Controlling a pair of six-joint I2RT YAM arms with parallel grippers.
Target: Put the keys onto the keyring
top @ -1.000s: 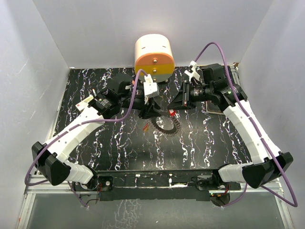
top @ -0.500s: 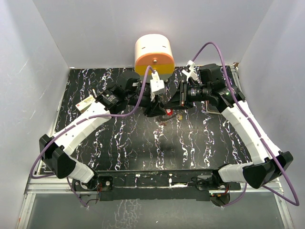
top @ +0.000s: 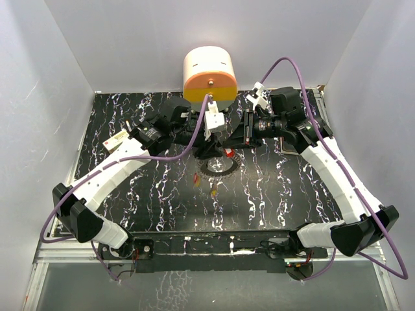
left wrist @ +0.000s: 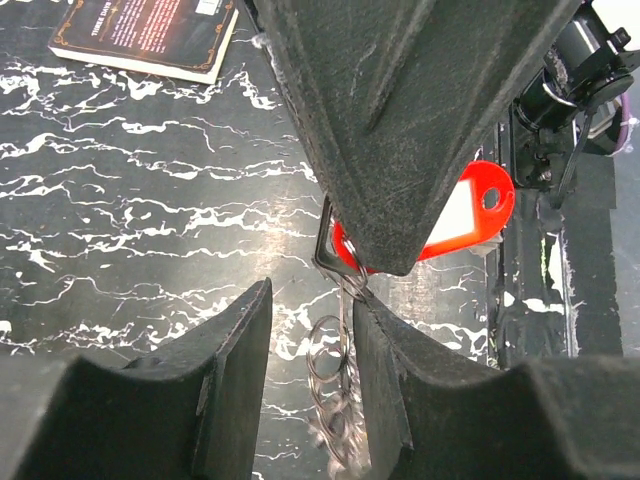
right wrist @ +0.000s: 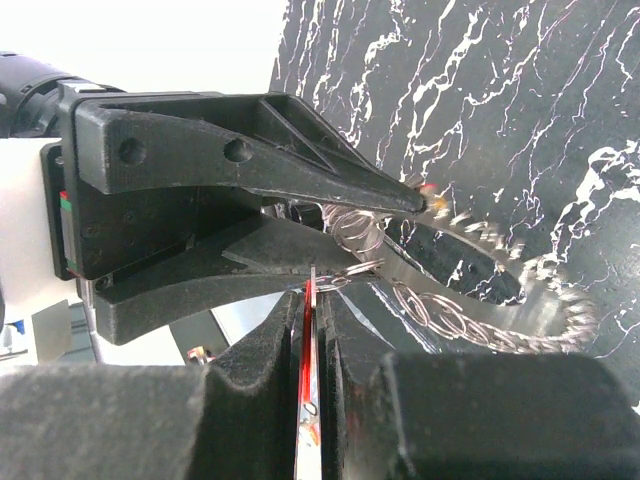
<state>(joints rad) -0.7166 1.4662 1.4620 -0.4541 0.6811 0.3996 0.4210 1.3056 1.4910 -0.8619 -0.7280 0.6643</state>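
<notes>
My right gripper [top: 232, 148] [right wrist: 312, 295] is shut on a flat red key tag [left wrist: 470, 210] [right wrist: 308, 360] with a white label, held edge-on above the table. The keyring [top: 218, 173], a loop of linked silver rings [right wrist: 470, 325], is blurred and appears to hang from the tag's end. My left gripper [top: 209, 150] [left wrist: 312, 300] is open, and the ring chain [left wrist: 335, 370] passes between its fingers, close to the right one. Two tiny red and yellow pieces [top: 196, 178] [top: 214, 190] hang in the air by the ring.
The cream-and-orange drawer unit [top: 209, 74] stands at the back, just behind both grippers. A dark book [left wrist: 150, 30] lies on the black marbled table [top: 285, 188] beyond the left gripper. White walls close the sides.
My left gripper has moved slightly right, still close to the right gripper. The ring went out of sight between the grippers, and now shows below them, blurred.
</notes>
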